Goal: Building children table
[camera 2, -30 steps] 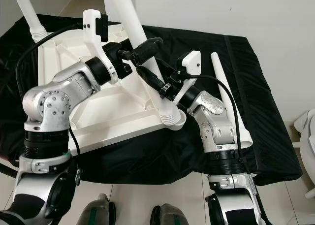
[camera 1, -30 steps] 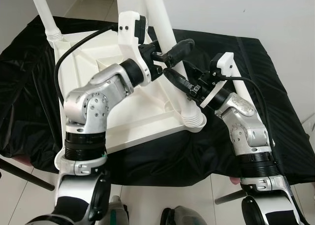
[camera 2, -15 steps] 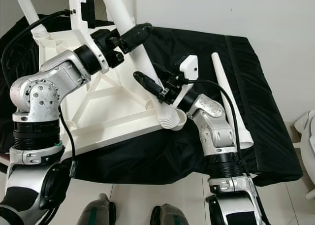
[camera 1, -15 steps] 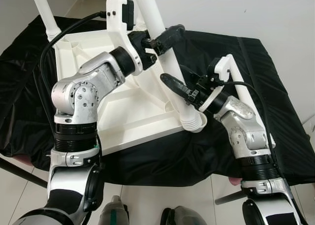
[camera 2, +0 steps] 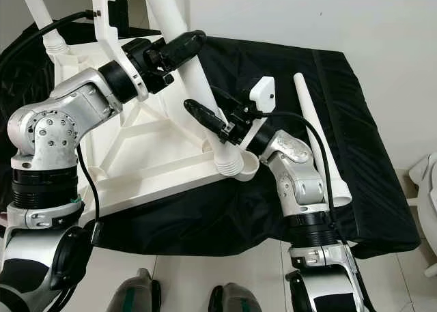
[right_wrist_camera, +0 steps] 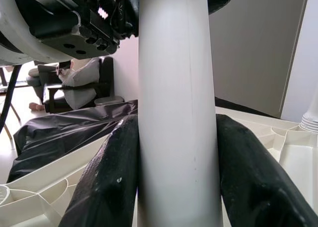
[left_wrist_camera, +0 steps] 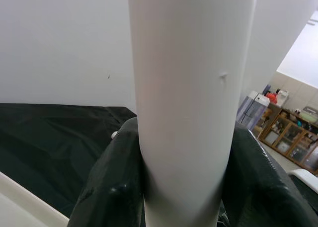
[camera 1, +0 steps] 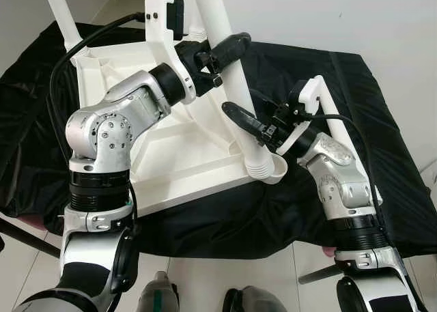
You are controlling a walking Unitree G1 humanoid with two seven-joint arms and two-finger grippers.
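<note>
A white children's tabletop lies upside down on a black cloth. A white table leg is held tilted beside the open socket at the near right corner. My left gripper is shut on this leg high up; its black fingers flank the leg in the left wrist view. My right gripper is shut on the same leg lower down, just above the socket, with its fingers on either side of the tube.
Another white leg stands in the far left corner of the tabletop. A loose white leg lies on the black cloth to the right of my right arm. Tiled floor lies below the cloth's near edge.
My left gripper has risen and now holds the leg higher up. The right gripper keeps its low hold. The leg's ribbed end now is fully out of the corner socket.
</note>
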